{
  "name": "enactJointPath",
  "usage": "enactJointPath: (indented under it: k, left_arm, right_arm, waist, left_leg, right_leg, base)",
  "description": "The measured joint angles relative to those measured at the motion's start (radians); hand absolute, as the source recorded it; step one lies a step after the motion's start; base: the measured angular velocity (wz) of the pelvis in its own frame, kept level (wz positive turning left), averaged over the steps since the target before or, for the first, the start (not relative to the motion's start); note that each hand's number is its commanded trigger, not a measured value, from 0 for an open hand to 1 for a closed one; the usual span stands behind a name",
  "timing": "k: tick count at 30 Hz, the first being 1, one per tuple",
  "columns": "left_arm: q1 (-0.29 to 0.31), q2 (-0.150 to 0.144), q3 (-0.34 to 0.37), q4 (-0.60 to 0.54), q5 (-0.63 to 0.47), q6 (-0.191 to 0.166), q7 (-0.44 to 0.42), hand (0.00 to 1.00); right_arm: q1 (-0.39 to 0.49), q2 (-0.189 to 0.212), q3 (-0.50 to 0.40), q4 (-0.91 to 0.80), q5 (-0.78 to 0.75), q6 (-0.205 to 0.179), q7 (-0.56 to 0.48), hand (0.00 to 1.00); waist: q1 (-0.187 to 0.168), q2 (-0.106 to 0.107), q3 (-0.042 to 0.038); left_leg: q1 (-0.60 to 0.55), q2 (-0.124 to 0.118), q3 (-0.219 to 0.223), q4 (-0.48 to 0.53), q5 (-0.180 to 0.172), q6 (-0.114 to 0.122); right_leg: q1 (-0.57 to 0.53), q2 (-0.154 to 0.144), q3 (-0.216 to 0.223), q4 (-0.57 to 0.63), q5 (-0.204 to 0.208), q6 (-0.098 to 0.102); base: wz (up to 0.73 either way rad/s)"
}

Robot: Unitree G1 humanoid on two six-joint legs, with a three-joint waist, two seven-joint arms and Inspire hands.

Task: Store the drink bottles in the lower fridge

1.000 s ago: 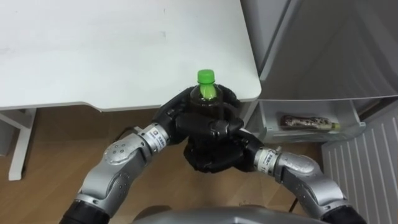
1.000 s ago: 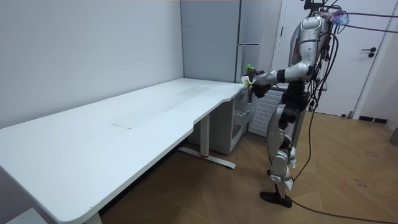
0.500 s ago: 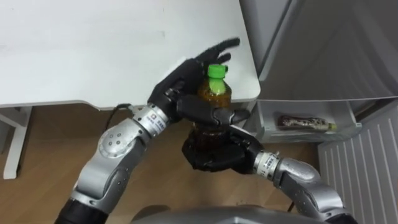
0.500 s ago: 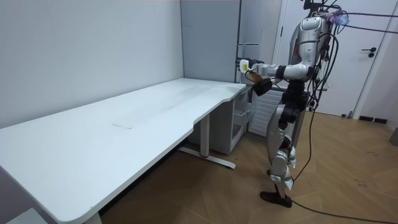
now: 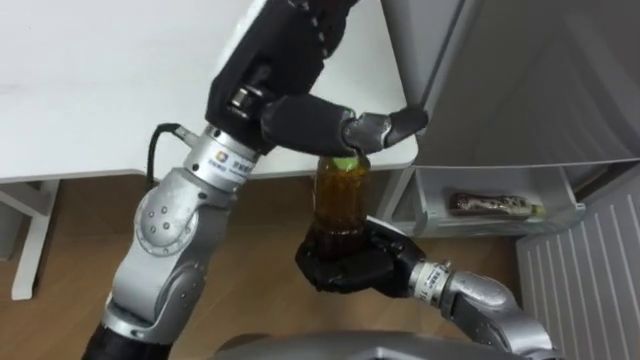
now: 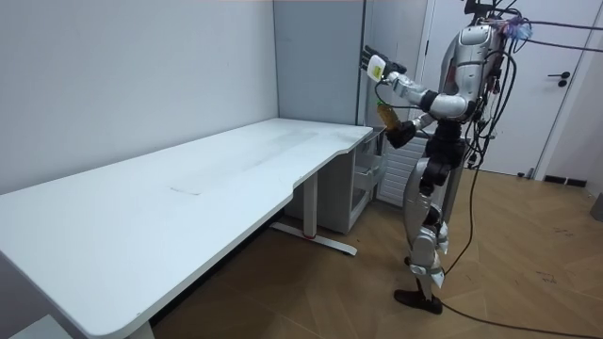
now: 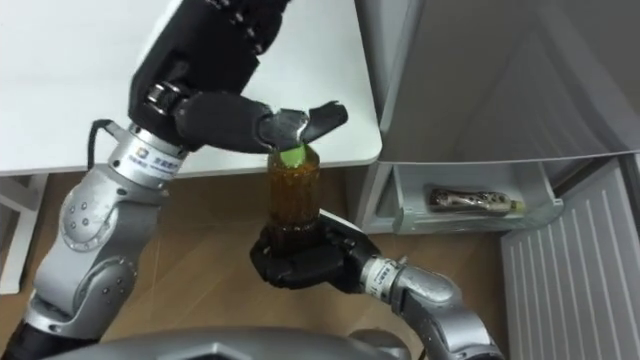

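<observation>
Raised since half a second ago, my left hand has let go of the bottle and now spreads above it, fingers straight, thumb crossing just over the green cap; my right hand cups the bottle's base from below, fingers curled round it; the bottle stands upright in the air, just off the desk's near right corner; a second bottle lies in the open white fridge drawer further right.
</observation>
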Motion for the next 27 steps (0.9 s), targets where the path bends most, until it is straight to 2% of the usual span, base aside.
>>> enactJointPath:
  k: [2, 6, 9, 12, 14, 18, 20, 23, 24, 27]
  left_arm:
    - [-0.007, -0.01, 0.036, -0.003, 0.067, -0.04, 0.058, 0.0]
    - [-0.006, -0.021, 0.106, -0.054, 0.127, -0.046, 0.144, 0.0]
    - [-0.007, -0.016, 0.199, -0.101, 0.199, -0.085, 0.225, 0.0]
    - [-0.006, -0.016, 0.293, -0.127, 0.239, -0.113, 0.323, 0.0]
    - [0.011, -0.019, 0.374, -0.128, 0.298, -0.152, 0.404, 0.0]
    - [0.026, -0.019, 0.506, -0.125, 0.367, -0.169, 0.55, 0.0]
    - [0.026, -0.015, 0.597, -0.113, 0.37, -0.186, 0.652, 0.0]
    - [0.045, -0.013, 0.699, -0.086, 0.369, -0.187, 0.743, 0.0]
    - [0.062, -0.008, 0.747, -0.059, 0.368, -0.187, 0.787, 0.0]
    - [0.092, 0.013, 0.831, 0.059, 0.346, -0.187, 0.9, 0.0]
  right_arm:
    - [0.007, -0.012, -0.001, 0.0, 0.0, -0.005, -0.006, 1.0]
    - [0.04, -0.004, -0.031, -0.008, 0.002, -0.029, -0.019, 1.0]
    - [0.068, -0.005, -0.062, -0.011, 0.001, -0.044, -0.019, 1.0]
    - [0.111, -0.012, -0.107, -0.013, 0.001, -0.054, -0.021, 1.0]
    - [0.143, -0.012, -0.141, -0.013, -0.016, -0.056, -0.022, 1.0]
    - [0.178, -0.008, -0.192, -0.013, -0.029, -0.058, -0.036, 1.0]
    - [0.191, -0.009, -0.218, -0.022, -0.028, -0.057, -0.045, 1.0]
    - [0.225, -0.008, -0.24, -0.054, -0.028, -0.055, -0.069, 1.0]
    - [0.249, -0.004, -0.252, -0.063, -0.027, -0.054, -0.073, 1.0]
    - [0.264, -0.009, -0.259, -0.067, -0.028, -0.041, -0.104, 1.0]
  waist:
    - [0.016, -0.002, 0.0012]
    - [0.043, 0.002, 0.0011]
    - [0.054, 0.017, -0.0009]
    - [0.088, 0.037, -0.007]
    - [0.117, 0.043, -0.0105]
    - [0.136, 0.04, -0.0098]
    - [0.164, 0.039, -0.0111]
    - [0.194, 0.041, -0.0113]
    - [0.207, 0.046, -0.017]
    - [0.232, 0.05, -0.0192]
  left_leg:
    - [0.005, -0.001, -0.002, 0.002, 0.0, 0.0]
    - [0.013, -0.001, -0.006, 0.001, 0.0, 0.0]
    - [0.013, -0.01, -0.021, 0.0, 0.0, 0.0]
    - [0.023, -0.013, -0.026, -0.012, 0.001, 0.0]
    - [0.037, -0.015, -0.033, -0.02, 0.004, 0.001]
    - [0.054, -0.018, -0.057, -0.022, 0.004, 0.0]
    - [0.055, -0.018, -0.059, -0.022, 0.004, 0.0]
    - [0.069, -0.02, -0.058, -0.027, 0.004, 0.0]
    - [0.077, -0.021, -0.058, -0.035, 0.003, 0.0]
    - [0.089, -0.025, -0.064, -0.036, 0.003, 0.0]
  right_leg:
    - [0.011, 0.0, 0.0, -0.009, 0.0, -0.001]
    - [0.015, 0.001, -0.007, -0.01, 0.0, -0.001]
    - [0.025, -0.001, -0.029, -0.017, 0.001, 0.0]
    - [0.036, -0.002, -0.03, -0.029, 0.0, 0.0]
    - [0.056, -0.002, -0.036, -0.045, 0.0, 0.001]
    - [0.083, -0.003, -0.059, -0.061, -0.002, 0.003]
    - [0.085, -0.003, -0.06, -0.061, -0.002, 0.004]
    - [0.097, -0.003, -0.056, -0.065, -0.002, 0.004]
    - [0.106, -0.002, -0.055, -0.078, -0.002, 0.004]
    - [0.121, -0.004, -0.06, -0.082, -0.004, 0.007]
  base:
    - [0.0]
    - [0.02]
    - [0.13]
    - [0.05]
    - [0.06]
    - [0.18]
    - [0.0]
    - [-0.03]
    - [0.0]
    - [0.02]
